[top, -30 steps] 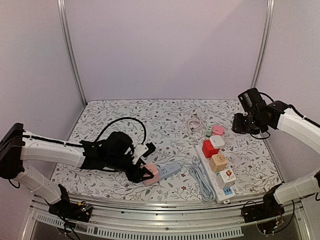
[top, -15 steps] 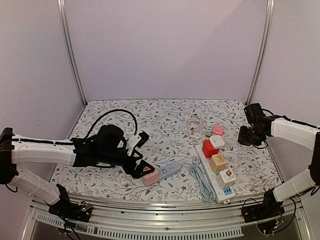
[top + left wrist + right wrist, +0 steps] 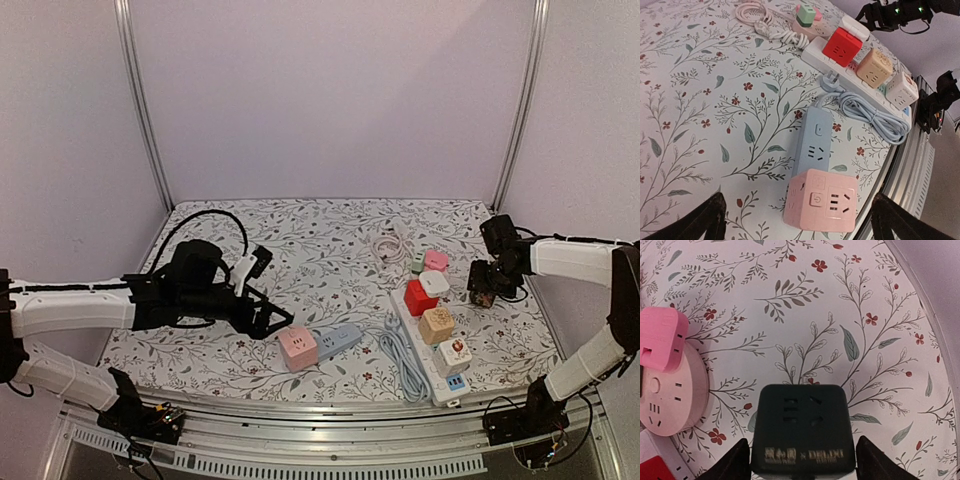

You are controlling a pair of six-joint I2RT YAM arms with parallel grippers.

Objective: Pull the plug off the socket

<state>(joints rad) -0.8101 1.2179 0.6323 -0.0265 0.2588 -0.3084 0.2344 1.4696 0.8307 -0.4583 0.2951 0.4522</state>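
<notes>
The left pincer (image 3: 266, 292) is spread wide. It is near the big pink cube (image 3: 822, 200) but not touching it. That cube sits at one end of the blue strip (image 3: 812, 140), right against it. On the other side, the right pincer (image 3: 801, 462) has a black cube (image 3: 800, 415) between its fingers, low over the flowery table (image 3: 330, 250), near the round pink socket (image 3: 675, 390). I cannot tell if it is pinching the cube. The long white strip (image 3: 815, 48) holds a red cube (image 3: 841, 43), a tan cube (image 3: 874, 67) and a white cube (image 3: 901, 89). The round pink socket holds a small pink plug (image 3: 660, 340).
</notes>
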